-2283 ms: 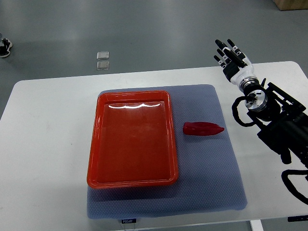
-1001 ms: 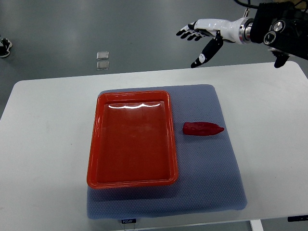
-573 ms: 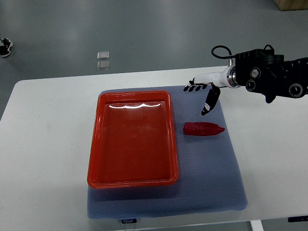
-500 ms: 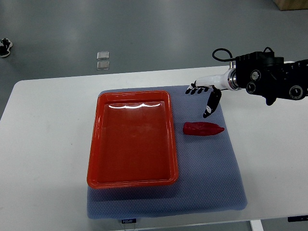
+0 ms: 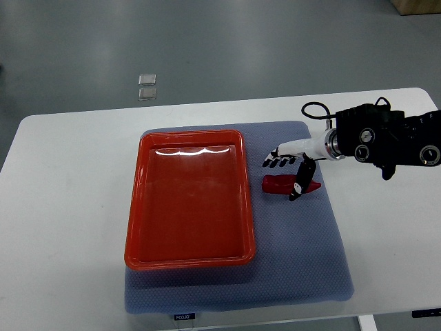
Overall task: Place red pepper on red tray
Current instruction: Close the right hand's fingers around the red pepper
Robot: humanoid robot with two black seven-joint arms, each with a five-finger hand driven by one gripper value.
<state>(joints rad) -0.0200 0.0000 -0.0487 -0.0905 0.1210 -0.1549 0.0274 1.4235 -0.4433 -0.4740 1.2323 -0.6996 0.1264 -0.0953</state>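
Note:
A red pepper [image 5: 281,184] lies on the blue-grey mat [image 5: 296,255], just right of the red tray [image 5: 189,200], its tip pointing right. My right hand [image 5: 286,174] comes in from the right edge and hovers directly over the pepper. Its fingers [image 5: 274,162] reach past the pepper's far side and the thumb [image 5: 300,186] hangs across its near side, spread and not closed on it. The tray holds nothing. My left arm is out of view.
The white table [image 5: 69,207] carries the mat and tray. The black forearm [image 5: 386,134] with a looped cable crosses the table's right side. Two small clear squares [image 5: 146,86] lie on the grey floor beyond the table's far edge.
My right hand has swung down from above the table's far edge and come forward onto the pepper. The pepper and tray have not moved.

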